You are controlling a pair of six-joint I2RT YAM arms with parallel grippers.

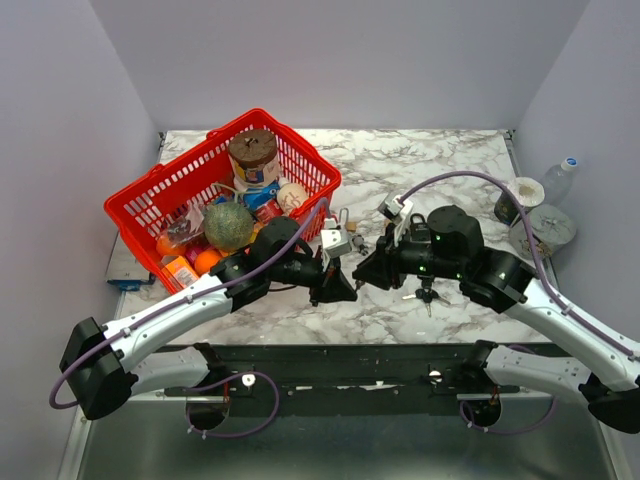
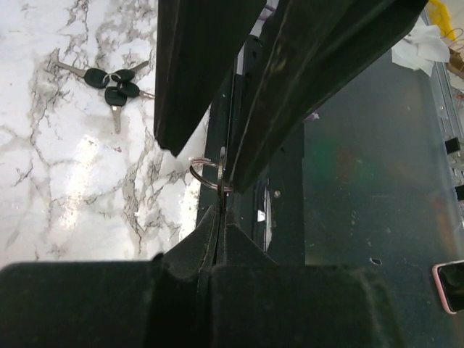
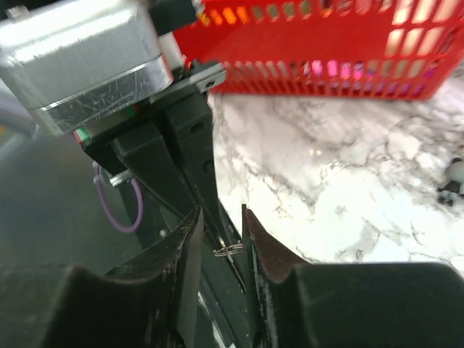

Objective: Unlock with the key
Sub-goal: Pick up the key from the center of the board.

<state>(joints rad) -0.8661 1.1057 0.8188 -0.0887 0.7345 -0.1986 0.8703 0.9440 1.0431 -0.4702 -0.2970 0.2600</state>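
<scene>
1. Between the two arms, well above the table, we find the left gripper pinched shut on a thin flat metal key with a wire ring. We judge it is being offered for regrasp.
2. The right gripper straddles that ring with its fingers apart.
3. A bunch of black-headed keys lies spare on the white marble table.
4. We cannot locate the lock.

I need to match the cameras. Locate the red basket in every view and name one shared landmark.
Top external: red basket left of centre, beyond the left arm.
Left wrist: not in it.
Right wrist: its mesh wall runs along the top edge.
Shared landmark: the marble tabletop, visible in all three.
</scene>
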